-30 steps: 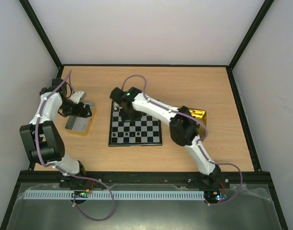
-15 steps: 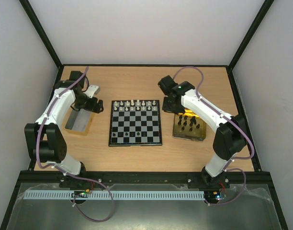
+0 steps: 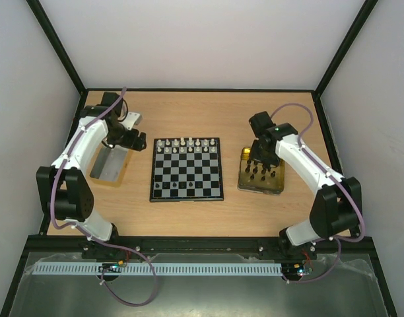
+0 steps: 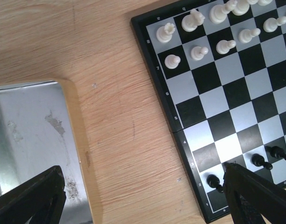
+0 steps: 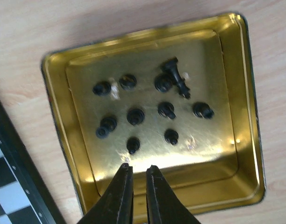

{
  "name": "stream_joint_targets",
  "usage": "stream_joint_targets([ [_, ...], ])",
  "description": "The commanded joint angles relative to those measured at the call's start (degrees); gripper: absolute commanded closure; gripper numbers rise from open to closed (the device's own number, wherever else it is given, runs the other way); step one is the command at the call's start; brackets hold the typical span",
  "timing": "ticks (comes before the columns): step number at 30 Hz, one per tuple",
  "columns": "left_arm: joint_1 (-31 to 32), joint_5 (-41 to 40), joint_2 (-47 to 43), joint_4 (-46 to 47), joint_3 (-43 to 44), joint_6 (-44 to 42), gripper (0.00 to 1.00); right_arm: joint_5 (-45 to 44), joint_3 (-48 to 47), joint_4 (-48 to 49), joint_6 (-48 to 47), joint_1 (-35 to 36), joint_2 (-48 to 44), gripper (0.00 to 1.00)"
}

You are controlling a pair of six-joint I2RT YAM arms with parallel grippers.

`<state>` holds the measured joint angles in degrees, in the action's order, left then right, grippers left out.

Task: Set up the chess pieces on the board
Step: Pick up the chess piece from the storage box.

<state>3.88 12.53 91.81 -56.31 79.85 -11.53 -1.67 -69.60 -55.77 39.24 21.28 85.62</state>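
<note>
moved from checkered board [image 3: 187,173] to shiny gold tray [image 5: 246,140], the closed, empty right fingers [image 5: 120,193] face more black pieces [image 5: 135,115]; left fingers [image 4: 260,196] open.

Black and pale grey checks, thin black rim, on the board [image 4: 236,93] ahead of the left gripper [image 4: 142,168]. White chess pieces [image 4: 193,20] farthest ahead, black chess pieces [image 4: 214,181] beside its right finger. Dull silver-grey (scuffed in patches) on the metal tray [image 4: 26,126] by its left finger. Shiny gold tray [image 5: 236,93] ahead of the black right gripper [image 5: 139,169], black figurines [image 5: 135,115] inside. Light wood grain on the table [image 4: 110,46].
</note>
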Motion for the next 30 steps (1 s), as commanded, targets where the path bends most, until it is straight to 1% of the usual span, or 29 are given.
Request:
stream_joint_targets([
  [1, 1.25, 0.34, -0.23, -0.11, -0.98, 1.12, 0.08, 1.16, 5.42, -1.52, 0.75, -0.09, -3.98, 0.92],
  [4, 1.39, 0.14, -0.34, 0.25, -2.06, 1.42, 0.08, 3.37, 9.35, -0.24, 0.76, -0.07, -6.05, 0.92],
  [9, 1.35, -1.28, -0.48, -0.33, -2.13, 1.25, 0.08, 5.16, 11.66, 1.66, 0.34, -0.08, -6.47, 0.91],
  [13, 1.50, -1.96, 0.05, -0.30, -2.48, 1.42, 0.08, 6.60, 12.18, 3.24, -0.90, 0.00, -4.98, 0.82],
  [16, 1.61, -2.39, 0.70, -0.21, -2.19, 1.49, 0.08, 7.72, 12.47, 4.73, -1.82, -0.01, -3.45, 0.80],
  [30, 1.75, -3.91, 2.03, 0.00, -1.19, 1.69, 0.08, 8.46, 8.93, 8.70, -4.76, -0.01, 6.60, 0.83],
])
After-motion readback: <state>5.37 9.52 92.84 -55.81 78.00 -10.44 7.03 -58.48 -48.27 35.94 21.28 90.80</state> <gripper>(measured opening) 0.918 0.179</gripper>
